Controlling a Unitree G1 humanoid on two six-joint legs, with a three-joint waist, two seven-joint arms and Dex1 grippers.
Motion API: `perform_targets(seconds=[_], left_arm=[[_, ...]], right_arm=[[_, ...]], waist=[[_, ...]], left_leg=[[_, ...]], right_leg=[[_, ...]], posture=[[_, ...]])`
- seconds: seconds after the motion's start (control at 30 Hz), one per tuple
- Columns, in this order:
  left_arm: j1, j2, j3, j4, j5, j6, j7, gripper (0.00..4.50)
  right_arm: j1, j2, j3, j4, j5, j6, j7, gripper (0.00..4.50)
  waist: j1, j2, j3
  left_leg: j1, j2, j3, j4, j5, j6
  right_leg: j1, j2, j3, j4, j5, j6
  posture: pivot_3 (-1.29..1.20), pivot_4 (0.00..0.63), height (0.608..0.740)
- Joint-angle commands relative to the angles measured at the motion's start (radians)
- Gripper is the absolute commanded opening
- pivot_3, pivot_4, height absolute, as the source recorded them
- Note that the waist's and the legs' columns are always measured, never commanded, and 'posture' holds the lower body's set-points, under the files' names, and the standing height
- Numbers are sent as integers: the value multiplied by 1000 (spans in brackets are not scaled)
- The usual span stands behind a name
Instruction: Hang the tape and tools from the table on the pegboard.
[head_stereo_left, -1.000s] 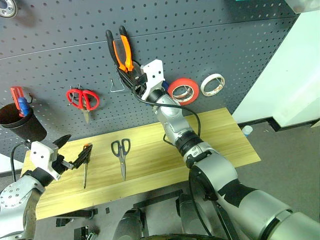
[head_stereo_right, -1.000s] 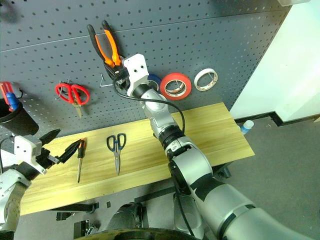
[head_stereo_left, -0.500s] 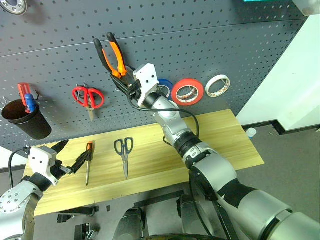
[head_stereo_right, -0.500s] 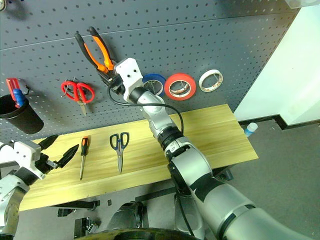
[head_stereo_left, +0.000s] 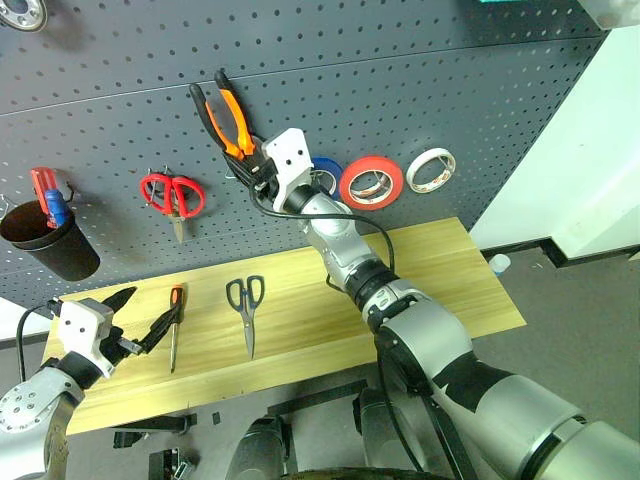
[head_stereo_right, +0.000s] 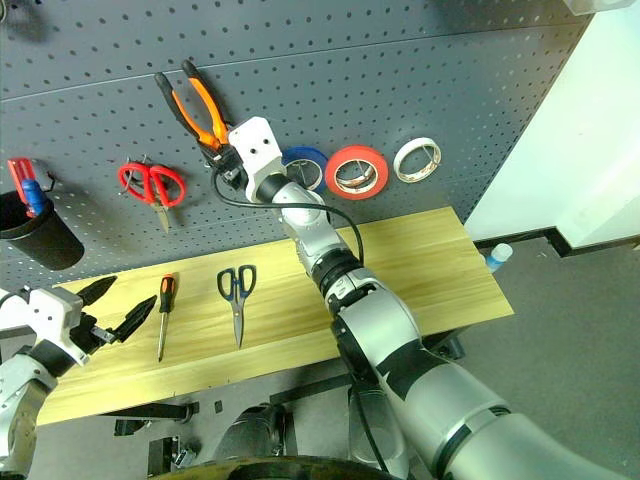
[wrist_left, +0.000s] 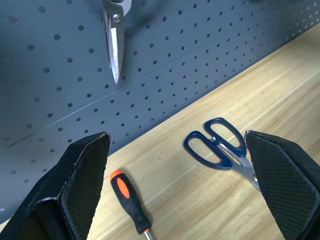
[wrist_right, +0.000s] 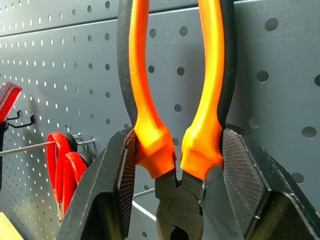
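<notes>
Holding the orange-and-black-handled pliers (head_stereo_left: 228, 118) up against the dark grey perforated pegboard (head_stereo_left: 420, 70), the right gripper (head_stereo_left: 258, 165) is clamped on them just where the handles meet the pivot, as the right wrist view shows: each black pad presses the lower end of one handle, and the steel head hangs between the jaws. The pliers' long axis runs upward along the board, handles uppermost and splayed, leaning a little to the left. A thin wire hook (wrist_right: 145, 207) juts from the board just behind and below the pliers' head, so the coming move seems to turn on bringing the gap between the handles onto that hook.

The left gripper (head_stereo_left: 137, 318) hangs low at the table's near left, jaws spread wide and empty. The slim orange-and-black-handled screwdriver (head_stereo_left: 174, 324) lies just to its right on the light yellow wooden plank table (head_stereo_left: 440, 270), long axis near to far, handle at the far end. The dark-handled scissors (head_stereo_left: 244, 309) lie farther right, blades pointing near. Both sit nearer the left arm. Rolls of tape (head_stereo_left: 370, 183) already hang on the board to the right of the pliers.
</notes>
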Motion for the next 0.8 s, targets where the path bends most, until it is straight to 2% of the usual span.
perform_targets(seconds=[0.03,0.4,0.8], left_arm=[[0,6,32,-14,-5,-20,1,4500],[-11,0,23,3,-4,-27,-3,4500],[-6,-5,10,4,4,-27,-7,4500]], right_arm=[[-74,188,-10,-59,18,-54,28,2098],[-67,200,-10,-73,30,-54,79,2098],[-8,214,9,-106,51,-36,159,2098]], waist=[[-1,0,0],[1,0,0],[2,0,0]], left_leg=[[0,0,0,0,0,0],[0,12,0,-1,0,0],[0,13,1,-1,0,0]], right_leg=[[0,0,0,0,0,0],[-1,13,0,-1,3,-6],[-1,14,0,-1,3,-7]], posture=[[-13,152,738],[-17,144,738],[-21,139,738]])
